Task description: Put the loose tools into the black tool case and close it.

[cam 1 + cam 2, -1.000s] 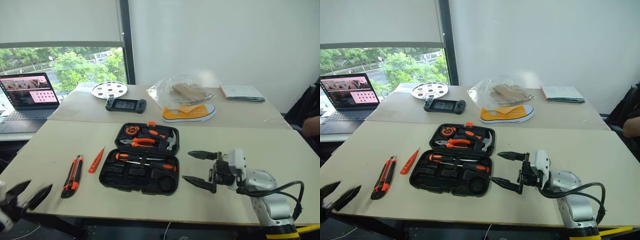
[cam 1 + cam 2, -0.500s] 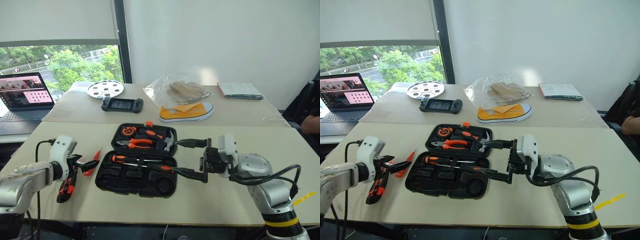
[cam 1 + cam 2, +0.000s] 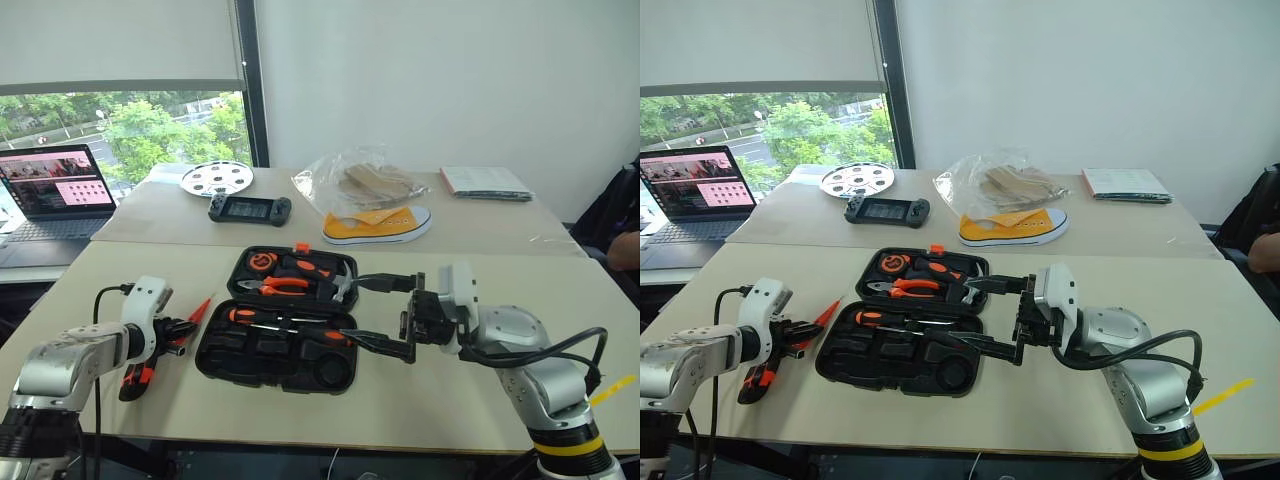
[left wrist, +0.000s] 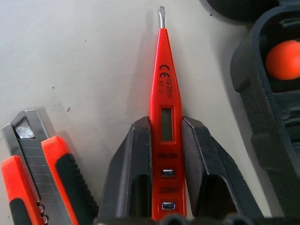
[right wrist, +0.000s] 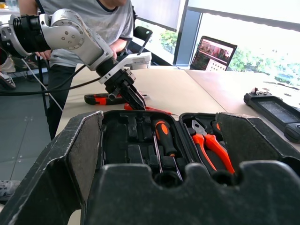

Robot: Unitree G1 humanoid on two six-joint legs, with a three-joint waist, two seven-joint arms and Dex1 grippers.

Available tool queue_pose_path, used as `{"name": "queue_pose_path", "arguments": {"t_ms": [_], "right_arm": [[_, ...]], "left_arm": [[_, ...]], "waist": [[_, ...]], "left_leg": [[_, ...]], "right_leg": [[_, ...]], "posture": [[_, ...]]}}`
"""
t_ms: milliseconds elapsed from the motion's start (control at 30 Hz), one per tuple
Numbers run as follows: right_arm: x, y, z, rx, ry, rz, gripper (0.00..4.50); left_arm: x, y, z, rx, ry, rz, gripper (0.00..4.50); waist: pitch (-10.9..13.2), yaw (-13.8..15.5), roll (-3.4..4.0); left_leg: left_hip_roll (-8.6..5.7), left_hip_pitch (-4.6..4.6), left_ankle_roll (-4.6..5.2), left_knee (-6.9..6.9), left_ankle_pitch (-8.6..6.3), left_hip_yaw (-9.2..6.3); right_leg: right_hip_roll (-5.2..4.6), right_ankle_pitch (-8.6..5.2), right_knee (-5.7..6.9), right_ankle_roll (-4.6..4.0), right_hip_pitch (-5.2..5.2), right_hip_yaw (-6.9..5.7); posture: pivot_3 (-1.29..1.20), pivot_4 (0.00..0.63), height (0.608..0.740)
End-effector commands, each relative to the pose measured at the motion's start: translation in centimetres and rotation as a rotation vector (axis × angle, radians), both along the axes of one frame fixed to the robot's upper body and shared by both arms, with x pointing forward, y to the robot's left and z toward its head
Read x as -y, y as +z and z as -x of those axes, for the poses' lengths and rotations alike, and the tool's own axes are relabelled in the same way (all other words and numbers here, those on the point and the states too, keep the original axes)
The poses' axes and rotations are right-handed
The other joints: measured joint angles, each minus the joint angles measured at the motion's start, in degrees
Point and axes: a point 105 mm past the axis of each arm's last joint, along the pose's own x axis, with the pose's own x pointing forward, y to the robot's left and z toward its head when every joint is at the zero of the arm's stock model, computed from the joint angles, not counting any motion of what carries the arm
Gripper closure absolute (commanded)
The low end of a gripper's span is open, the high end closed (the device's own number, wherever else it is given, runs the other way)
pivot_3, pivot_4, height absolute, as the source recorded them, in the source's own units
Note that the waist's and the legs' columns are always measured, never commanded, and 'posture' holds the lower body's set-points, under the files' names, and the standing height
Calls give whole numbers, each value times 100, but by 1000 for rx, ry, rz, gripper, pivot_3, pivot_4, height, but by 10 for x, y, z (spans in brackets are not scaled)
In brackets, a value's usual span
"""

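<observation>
The black tool case [image 3: 262, 352] lies open on the near table. Two orange-and-black screwdrivers [image 3: 290, 320] lie in its front half, and pliers [image 3: 285, 285] and a hammer in its rear half. Left of the case, the orange tester screwdriver [image 4: 165, 93] lies on the table. My left gripper [image 3: 183, 326] is shut on its handle, one finger against each side. The orange-black utility knife [image 4: 42, 183] lies just beside it. My right gripper [image 3: 355, 308] hangs open over the case's right edge, pointing left, holding nothing.
On the far table are a laptop [image 3: 55, 190], a white disc [image 3: 215, 178], a black game console [image 3: 250, 209], a yellow shoe [image 3: 378, 224], a plastic bag [image 3: 365, 182] and papers [image 3: 485, 183]. A person [image 5: 89, 14] stands beyond the table's left end.
My left arm came in from the lower left to the tester screwdriver and its fingers closed on it. My right gripper shifted a little left over the case's edge, staying open.
</observation>
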Motion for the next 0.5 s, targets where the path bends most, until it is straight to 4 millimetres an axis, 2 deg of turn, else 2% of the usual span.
{"name": "queue_pose_path", "arguments": {"t_ms": [33, 133, 200, 333, 500], "right_arm": [[9, 9, 9, 34, -7, -10, 0], [15, 5, 12, 19, -13, 3, 0], [21, 1, 13, 8, -18, 24, 0], [26, -4, 15, -3, -23, 46, 0], [25, -6, 16, -10, -25, 44, 0]], "left_arm": [[2, 46, -3, 186, -157, 140, 4063], [9, 68, 3, 292, -398, 80, 4063], [23, 75, 10, 348, -621, 5, 4063], [52, 65, 20, 315, -988, -139, 4063], [73, 41, 10, 222, -1185, -299, 4063]], "waist": [[3, 6, -6], [10, 14, -18], [10, 22, -18], [10, 63, -18], [11, 58, -20]], "left_leg": [[2, -1, 0, 0, 0, 0], [6, -6, 0, 6, 0, 2], [5, -5, -1, 6, 0, 3], [-6, -3, 0, 6, 0, 13], [-19, -14, 5, 18, 2, 16]], "right_leg": [[-2, 0, -1, 0, 0, -1], [2, -1, -3, -1, -2, -14], [3, -1, -4, 0, -1, -21], [3, -2, -4, 2, 2, -29], [8, -1, -2, 3, 3, -26]], "posture": [[0, 150, 740], [0, 150, 740], [0, 150, 740], [0, 150, 740], [0, 150, 740]]}}
